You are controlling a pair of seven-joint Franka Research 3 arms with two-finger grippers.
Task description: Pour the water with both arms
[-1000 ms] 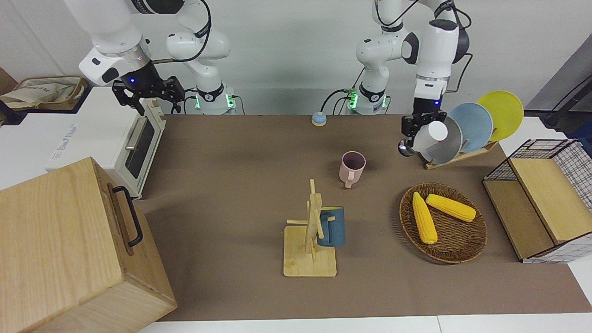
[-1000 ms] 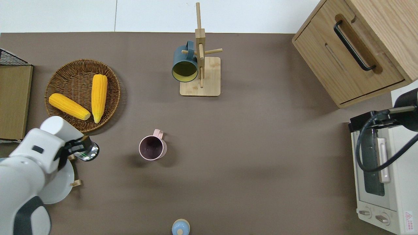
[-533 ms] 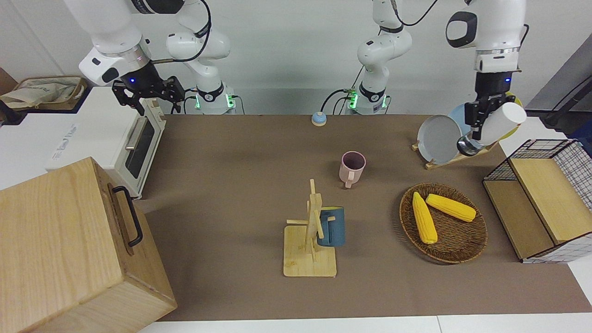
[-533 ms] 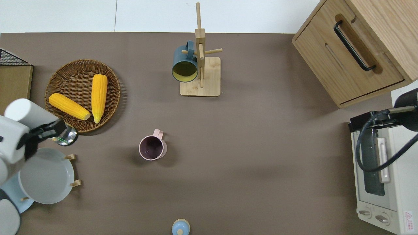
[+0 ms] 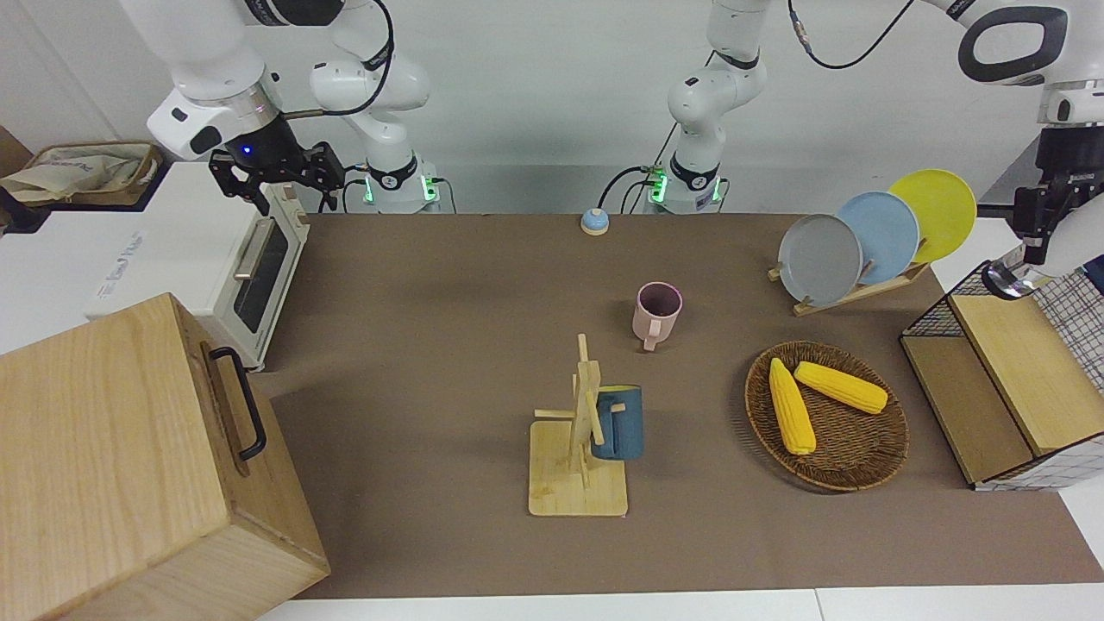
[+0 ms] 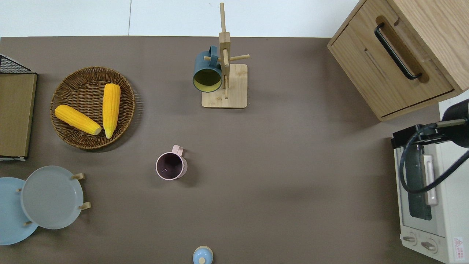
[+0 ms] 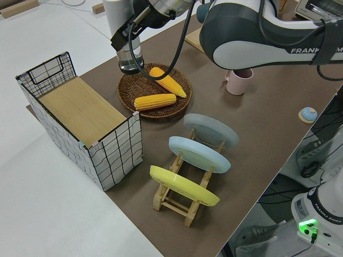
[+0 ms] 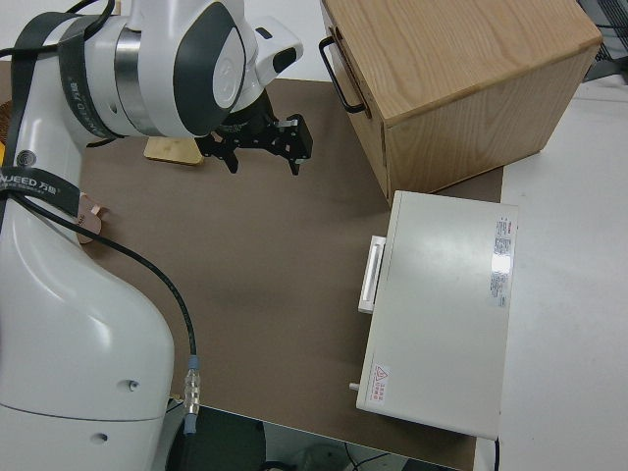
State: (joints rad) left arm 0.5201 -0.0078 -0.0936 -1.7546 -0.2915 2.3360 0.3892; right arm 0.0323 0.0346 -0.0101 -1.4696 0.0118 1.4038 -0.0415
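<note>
My right gripper (image 5: 274, 185) is parked with its fingers spread wide and empty. Off the table's edge at the left arm's end, my left gripper (image 5: 1031, 231) has its fingers clamped on a tilted white bottle (image 5: 1074, 246), steel mouth down, over the wire basket (image 5: 1000, 276). The pink mug (image 6: 170, 166) stands upright mid-table, and farther out sit the corn basket (image 6: 91, 73) and the mug rack (image 6: 224, 86).

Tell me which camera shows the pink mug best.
Overhead: the pink mug stands unobstructed, opening and handle clear. Front view shows its side; in the left side view the left arm covers part; right side view, only a sliver.
</note>
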